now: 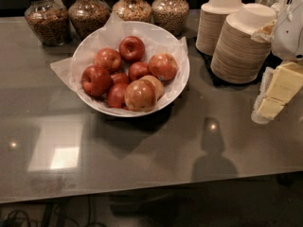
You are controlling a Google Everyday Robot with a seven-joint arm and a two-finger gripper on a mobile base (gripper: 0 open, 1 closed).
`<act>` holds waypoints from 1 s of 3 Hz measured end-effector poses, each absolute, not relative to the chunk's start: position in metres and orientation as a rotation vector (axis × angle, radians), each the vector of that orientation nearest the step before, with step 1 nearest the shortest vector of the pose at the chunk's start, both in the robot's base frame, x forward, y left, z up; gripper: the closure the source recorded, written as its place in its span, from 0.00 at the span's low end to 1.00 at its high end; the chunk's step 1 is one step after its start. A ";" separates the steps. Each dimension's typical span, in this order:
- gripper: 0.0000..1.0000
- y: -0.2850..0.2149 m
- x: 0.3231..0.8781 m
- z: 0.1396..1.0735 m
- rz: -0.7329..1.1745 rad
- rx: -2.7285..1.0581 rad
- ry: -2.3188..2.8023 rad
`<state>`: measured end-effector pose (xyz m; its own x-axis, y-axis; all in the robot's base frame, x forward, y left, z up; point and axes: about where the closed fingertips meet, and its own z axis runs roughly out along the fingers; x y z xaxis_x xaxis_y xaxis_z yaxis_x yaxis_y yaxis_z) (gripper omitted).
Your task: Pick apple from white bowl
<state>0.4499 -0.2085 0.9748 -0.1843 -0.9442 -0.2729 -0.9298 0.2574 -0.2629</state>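
My gripper (273, 96) sits at the right edge of view, how open I cannot tell; the apple (163, 66) lies well to its left, in the bowl's (181, 86) right side.

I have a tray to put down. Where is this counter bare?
Bare: the wide front strip of counter before the white bowl, and the left patch below the jars. Crowded: the jars along the back, the paper bowl stacks and the gripper at the right edge.

Dim; glare on table (156, 157); jaws brightly lit, right edge
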 end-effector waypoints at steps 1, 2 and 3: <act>0.00 -0.186 0.477 0.972 -0.013 -1.730 1.999; 0.00 -0.186 0.477 0.972 -0.013 -1.730 1.999; 0.00 -0.183 0.487 0.968 0.013 -1.729 1.955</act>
